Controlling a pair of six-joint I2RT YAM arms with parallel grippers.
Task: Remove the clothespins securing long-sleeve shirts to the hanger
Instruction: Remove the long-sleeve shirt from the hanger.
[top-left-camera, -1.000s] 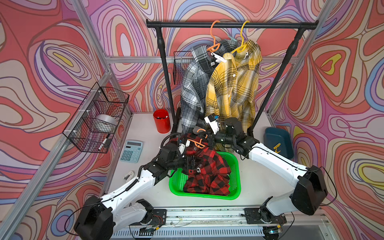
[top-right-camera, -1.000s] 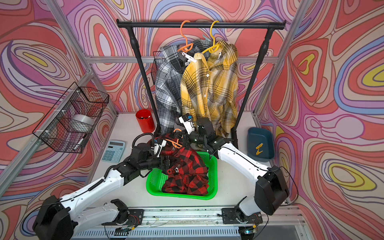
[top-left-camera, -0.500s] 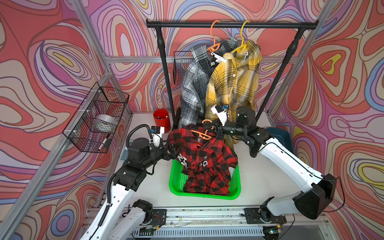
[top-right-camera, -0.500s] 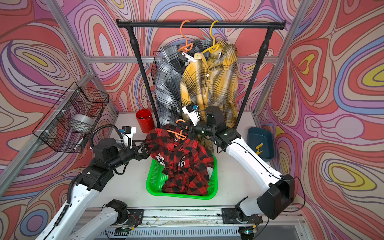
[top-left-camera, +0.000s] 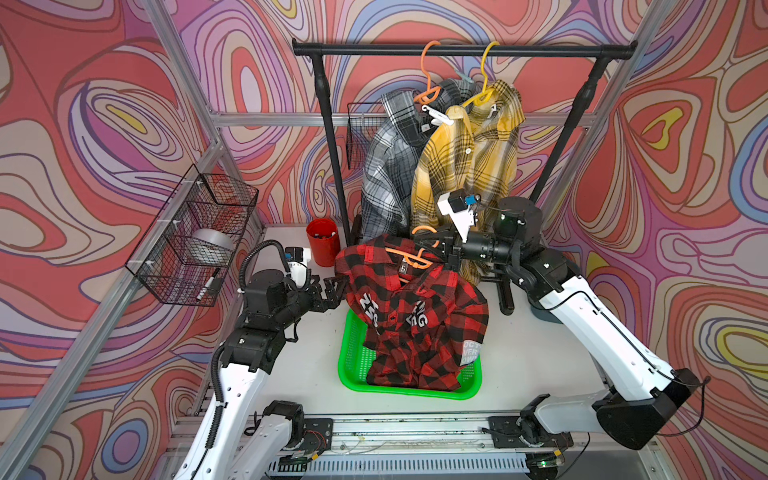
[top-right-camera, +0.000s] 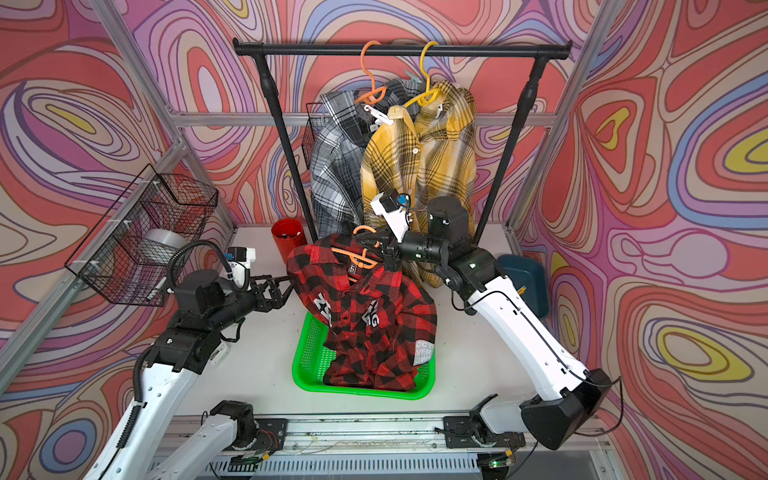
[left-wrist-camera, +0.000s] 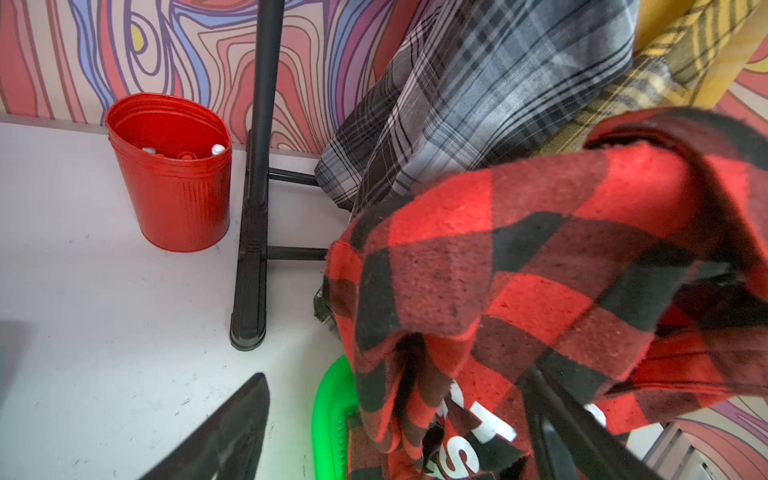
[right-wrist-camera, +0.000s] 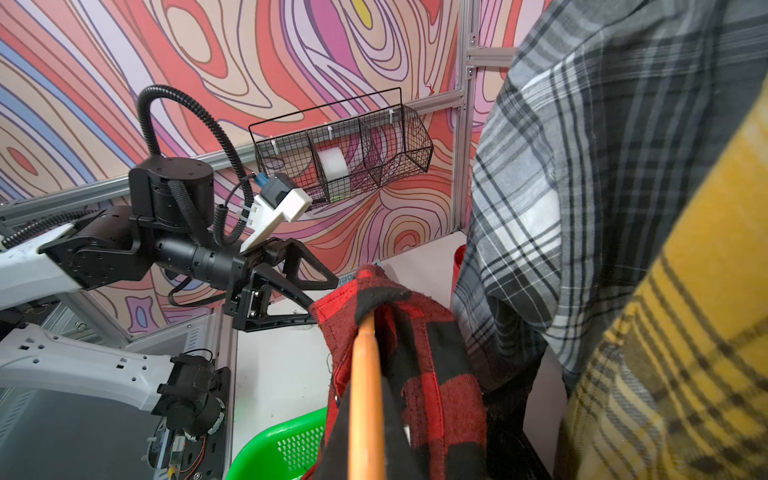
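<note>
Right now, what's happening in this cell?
The right pincer is shut on the orange plastic hanger. It holds the red-and-black check flannel shirt up over the green plastic basket, and the shirt's lower part lies in the basket. The left pincer is open at the shirt's shoulder end. The grey plaid shirt and yellow plaid shirt hang on the black metal rail, with a white plastic clothespin by their collars.

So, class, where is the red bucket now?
In both top views the red bucket stands at the back of the table, on the left, beside the rack post.
</note>
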